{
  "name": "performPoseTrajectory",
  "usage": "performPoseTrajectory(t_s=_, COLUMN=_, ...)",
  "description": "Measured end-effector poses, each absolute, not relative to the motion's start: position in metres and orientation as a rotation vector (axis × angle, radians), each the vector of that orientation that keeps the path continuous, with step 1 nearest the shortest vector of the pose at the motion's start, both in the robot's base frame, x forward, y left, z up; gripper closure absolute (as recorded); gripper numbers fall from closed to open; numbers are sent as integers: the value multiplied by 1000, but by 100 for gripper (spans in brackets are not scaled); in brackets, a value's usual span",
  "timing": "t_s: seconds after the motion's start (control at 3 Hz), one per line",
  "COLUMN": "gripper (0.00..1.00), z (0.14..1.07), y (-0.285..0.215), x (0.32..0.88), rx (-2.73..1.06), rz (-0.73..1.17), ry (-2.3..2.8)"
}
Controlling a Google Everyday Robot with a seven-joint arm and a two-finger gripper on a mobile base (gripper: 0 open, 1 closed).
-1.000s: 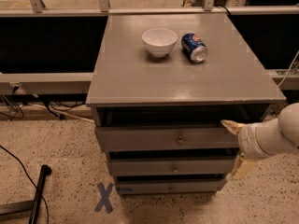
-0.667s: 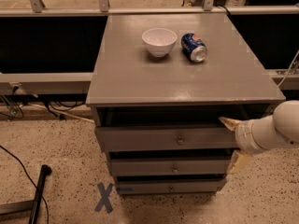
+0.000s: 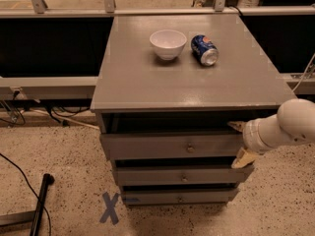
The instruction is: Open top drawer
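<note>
The top drawer (image 3: 167,146) is the widest grey front just under the cabinet top (image 3: 147,82), with a small round metal knob (image 3: 189,148) at its centre. A dark gap shows above it. My gripper (image 3: 239,142) comes in from the right on a white arm (image 3: 288,124). It sits at the right end of the top drawer front. Its fingers are apart, one fingertip (image 3: 235,126) above the front's top edge and the other near its bottom edge. It is to the right of the knob and not touching it.
Two narrower grey drawers, a middle one (image 3: 182,175) and a bottom one (image 3: 179,196), lie below. A white bowl (image 3: 168,43) and a blue can (image 3: 204,49) on its side rest on the cabinet top. A blue X (image 3: 110,208) marks the floor. A black pole (image 3: 40,200) and cables lie at the left.
My gripper has moved left and slightly down, closer in on the right end of the top drawer front. The drawers, bowl and can have not moved.
</note>
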State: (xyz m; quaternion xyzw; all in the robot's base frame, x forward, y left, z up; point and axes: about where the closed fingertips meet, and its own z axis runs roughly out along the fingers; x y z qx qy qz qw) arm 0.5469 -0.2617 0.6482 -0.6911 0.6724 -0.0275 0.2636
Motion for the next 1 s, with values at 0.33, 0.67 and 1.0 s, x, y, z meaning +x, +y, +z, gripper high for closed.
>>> performPoseTrajectory(t_s=0.33, gripper=40, z=646, y=-261, x=551, rx=-1860, rz=-83, ry=1832)
performPoseTrajectory(t_s=0.67, gripper=63, z=645, y=-256, x=545, rx=-1866, rz=-62, ry=1833)
performPoseTrajectory(t_s=1.0, gripper=79, z=648, y=-252, x=533, rx=-1876, rz=-39, ry=1828)
